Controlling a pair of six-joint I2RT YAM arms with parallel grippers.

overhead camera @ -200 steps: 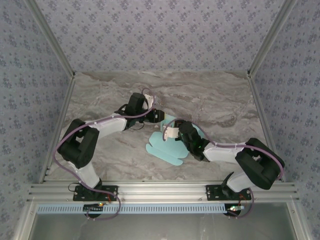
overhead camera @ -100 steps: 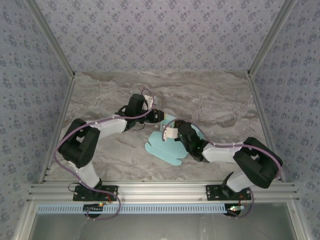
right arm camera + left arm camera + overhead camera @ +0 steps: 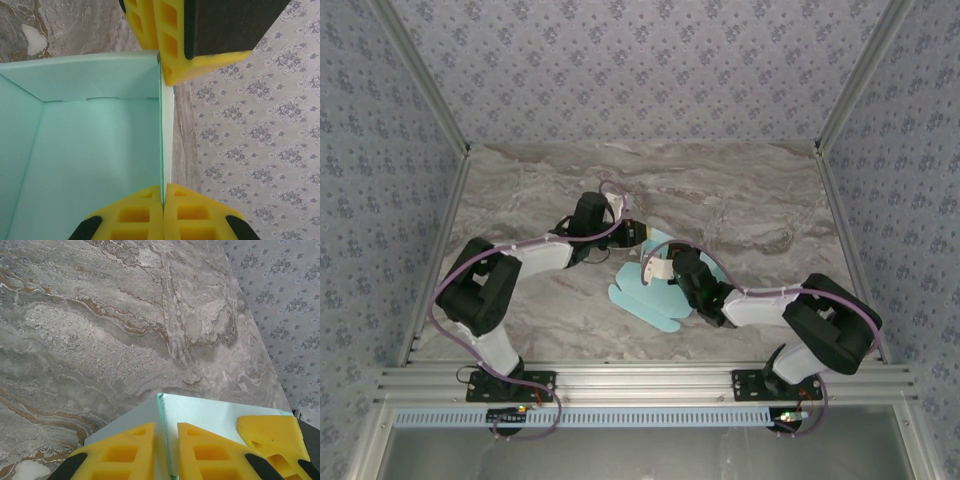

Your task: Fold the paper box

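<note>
Light blue thin cardboard, matte and smooth, makes up the paper box (image 3: 645,300), a die-cut sheet partly raised near the middle of the grey, brown-veined marble-patterned desk (image 3: 750,200). Its flat, rounded flaps spread toward 7 o'clock, and its upright panels stand on the 12 o'clock side.

The left end effector (image 3: 638,233), with blocky yellow cut-out fingers, sits at the box's 12 o'clock edge. In its wrist view the left end effector (image 3: 166,452) is closing on the thin top edge of a standing panel of the box (image 3: 210,412), with the desk (image 3: 100,315) beyond.

The right end effector (image 3: 660,265) is over the box's 1 o'clock part. In its wrist view the right end effector (image 3: 163,210) pinches one end of an upright wall at 6 o'clock. The left end effector (image 3: 159,40) is closing on the wall's far end at 12 o'clock, and the box's creased interior (image 3: 100,150) opens toward 9 o'clock.
</note>
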